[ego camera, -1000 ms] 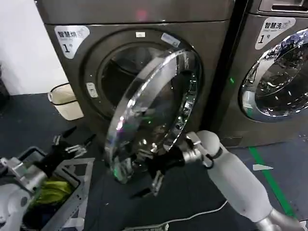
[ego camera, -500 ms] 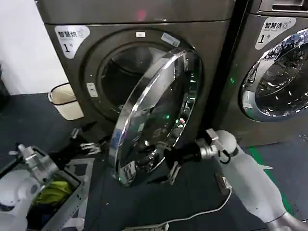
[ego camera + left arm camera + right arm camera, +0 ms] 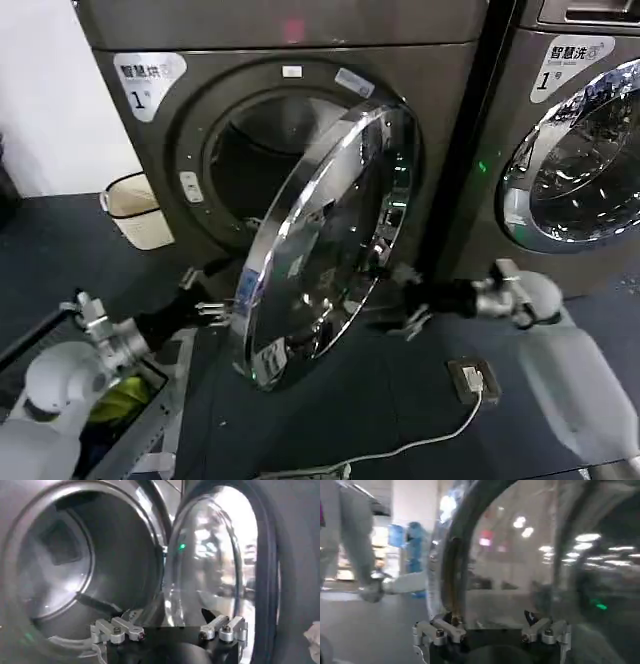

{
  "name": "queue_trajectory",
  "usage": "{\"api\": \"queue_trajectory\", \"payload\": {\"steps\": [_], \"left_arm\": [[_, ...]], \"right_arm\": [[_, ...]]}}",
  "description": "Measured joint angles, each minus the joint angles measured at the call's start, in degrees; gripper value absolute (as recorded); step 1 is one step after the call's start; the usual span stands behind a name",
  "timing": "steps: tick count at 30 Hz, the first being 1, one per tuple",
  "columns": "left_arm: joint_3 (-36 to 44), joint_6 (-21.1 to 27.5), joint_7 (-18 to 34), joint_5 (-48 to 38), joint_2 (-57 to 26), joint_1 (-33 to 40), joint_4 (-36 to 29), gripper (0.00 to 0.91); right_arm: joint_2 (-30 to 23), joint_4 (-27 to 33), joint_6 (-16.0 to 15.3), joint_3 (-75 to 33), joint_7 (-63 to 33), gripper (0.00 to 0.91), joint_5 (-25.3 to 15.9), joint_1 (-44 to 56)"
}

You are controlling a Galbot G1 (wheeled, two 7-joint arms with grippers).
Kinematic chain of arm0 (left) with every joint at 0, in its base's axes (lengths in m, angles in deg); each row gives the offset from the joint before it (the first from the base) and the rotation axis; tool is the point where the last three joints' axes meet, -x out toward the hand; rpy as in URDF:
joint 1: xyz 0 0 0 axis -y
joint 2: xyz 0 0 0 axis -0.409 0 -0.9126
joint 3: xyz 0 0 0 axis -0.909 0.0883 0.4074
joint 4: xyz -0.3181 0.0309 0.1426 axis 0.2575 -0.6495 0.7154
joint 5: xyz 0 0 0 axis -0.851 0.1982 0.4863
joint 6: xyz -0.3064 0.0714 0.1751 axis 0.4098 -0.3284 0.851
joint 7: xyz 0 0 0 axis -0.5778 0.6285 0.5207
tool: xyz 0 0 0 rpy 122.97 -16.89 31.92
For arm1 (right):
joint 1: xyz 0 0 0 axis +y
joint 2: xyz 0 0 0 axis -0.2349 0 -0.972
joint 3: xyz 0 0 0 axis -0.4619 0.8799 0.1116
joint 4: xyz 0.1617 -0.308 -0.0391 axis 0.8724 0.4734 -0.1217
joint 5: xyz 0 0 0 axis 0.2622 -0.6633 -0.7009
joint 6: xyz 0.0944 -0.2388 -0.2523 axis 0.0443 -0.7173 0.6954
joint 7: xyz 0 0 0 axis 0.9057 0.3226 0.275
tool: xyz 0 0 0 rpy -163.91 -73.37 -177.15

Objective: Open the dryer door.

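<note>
Dryer door half swung out, both arms low beside it

The dryer door [image 3: 325,240] stands partly open on its hinge, well off the drum opening [image 3: 265,160], so I judge the opening step underway but unfinished. The right end effector [image 3: 405,303] sits just behind the door's lower edge, fingers spread and gripping nothing; the left end effector [image 3: 205,303] waits by the door's lower rim on the drum side, likewise spread and empty. Next the door probably needs pushing wider. Near the door: a laundry basket [image 3: 135,405] under the left arm, a cream bin [image 3: 140,212], a floor socket with cable [image 3: 470,378], and a neighbouring washer [image 3: 575,150] that limits the swing.
</note>
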Motion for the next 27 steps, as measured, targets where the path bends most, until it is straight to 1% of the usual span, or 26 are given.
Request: {"api": "queue_trajectory", "payload": {"steps": [4,9,13,16,17,20,23,26,27], "left_arm": [[1.8,0.2,-0.8,0.0,0.5,0.7,-0.6,0.907],[4.9,0.4,-1.7,0.3,0.9,2.1,-0.4,0.907],[7.9,0.6,-1.9,0.3,1.4,3.4,-0.3,0.907],[10.3,0.7,-1.8,0.5,2.2,4.6,0.3,0.907],[10.9,0.7,-1.8,0.6,2.4,4.9,0.5,0.907],[13.4,0.6,-1.8,0.9,2.7,6.2,0.7,0.907],[16.4,0.4,-1.8,0.9,3.1,7.7,0.7,0.907],[19.3,0.5,-1.8,1.5,3.9,9.5,0.9,0.907],[20.0,0.4,-1.8,1.7,4.1,9.9,1.0,0.907]], "right_arm": [[0.5,-0.8,0.3,-9.2,-2.8,0.907,-0.2,3.3],[-0.1,-2.6,2.4,-20.9,-8.2,0.907,0.6,9.1],[-0.5,-4.4,5.0,-28.7,-17.3,0.907,3.1,13.8],[-1.3,-6.5,5.8,-34.1,-23.4,0.907,3.1,17.4],[-1.6,-7.3,5.6,-36.0,-26.1,0.907,3.0,18.7],[-2.5,-9.7,4.9,-41.8,-33.8,0.907,0.3,22.2],[-3.4,-11.6,2.1,-47.1,-39.3,0.907,-2.0,25.5],[-4.1,-13.2,-0.7,-52.1,-45.8,0.907,-3.4,28.5],[-4.3,-13.5,-1.0,-53.6,-48.4,0.907,-4.1,29.5]]}}
